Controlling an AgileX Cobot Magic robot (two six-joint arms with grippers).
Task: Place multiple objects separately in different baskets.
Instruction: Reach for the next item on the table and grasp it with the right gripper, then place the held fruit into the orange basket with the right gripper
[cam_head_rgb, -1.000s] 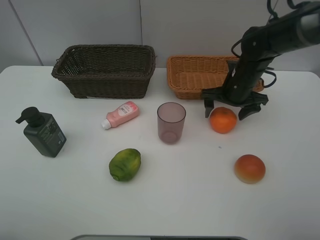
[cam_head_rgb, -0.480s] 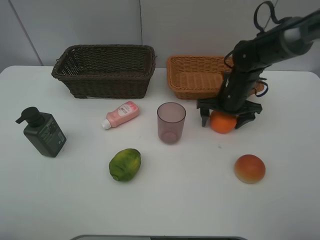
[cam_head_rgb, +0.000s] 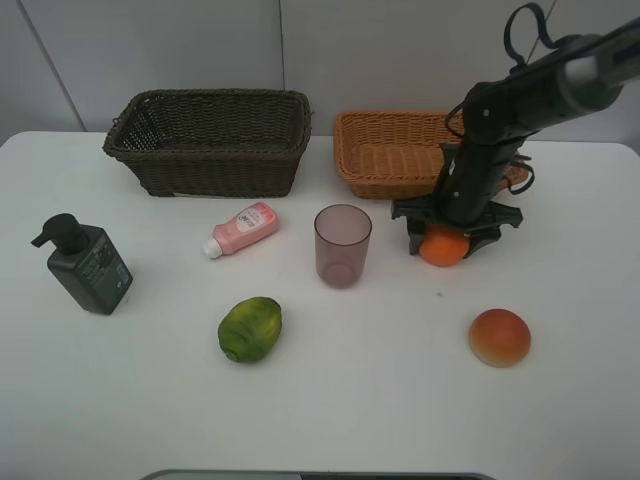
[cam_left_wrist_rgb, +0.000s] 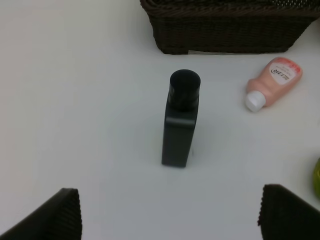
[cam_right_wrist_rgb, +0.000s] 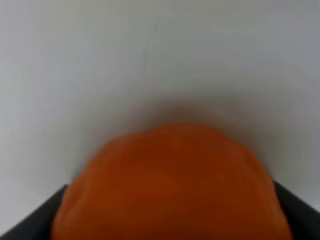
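My right gripper (cam_head_rgb: 445, 241) is lowered over the orange (cam_head_rgb: 443, 251) in front of the light tan basket (cam_head_rgb: 375, 165), with its fingers pressed on both sides of the fruit. The right wrist view is filled by the orange (cam_right_wrist_rgb: 172, 185), a dark fingertip (cam_right_wrist_rgb: 30, 220) at each side. In the left wrist view my left gripper (cam_left_wrist_rgb: 170, 220) stands open above the dark green pump bottle (cam_left_wrist_rgb: 180, 130), apart from it. The pink tube (cam_head_rgb: 245, 228), purple cup (cam_head_rgb: 342, 245), green fruit (cam_head_rgb: 250, 328) and red-yellow fruit (cam_head_rgb: 499, 337) rest on the table.
The dark brown basket (cam_head_rgb: 210, 160) stands at the back left beside the tan one. The pump bottle (cam_head_rgb: 88, 268) stands upright near the table's left edge. The pink tube (cam_left_wrist_rgb: 274, 80) lies just in front of the dark basket (cam_left_wrist_rgb: 225, 35).
My right gripper came down over the orange and its fingers drew in from wide apart onto the fruit's sides. The other items and the left gripper stayed put.
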